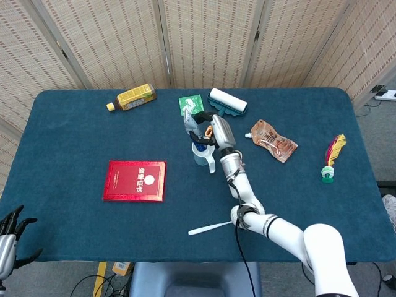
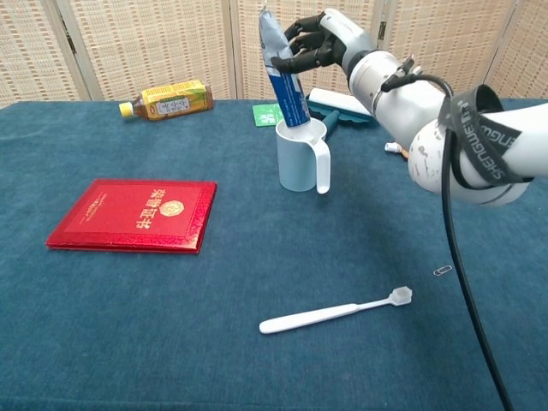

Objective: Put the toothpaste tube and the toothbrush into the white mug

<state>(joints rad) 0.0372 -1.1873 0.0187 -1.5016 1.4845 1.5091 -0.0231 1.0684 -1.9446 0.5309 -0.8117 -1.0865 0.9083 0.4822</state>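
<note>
the right hand [image 2: 318, 40] grips the toothpaste tube [image 2: 282, 73], its lower end inside the white mug [image 2: 301, 156]; next, release it, then fetch the toothbrush [image 2: 336, 310] near the desk's front edge.

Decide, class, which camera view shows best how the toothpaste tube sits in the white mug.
The chest view: from the side, the toothpaste tube stands tilted with its lower end inside the white mug, gripped near the top by the right hand. The head view looks down, so the hand hides part of the tube.
</note>
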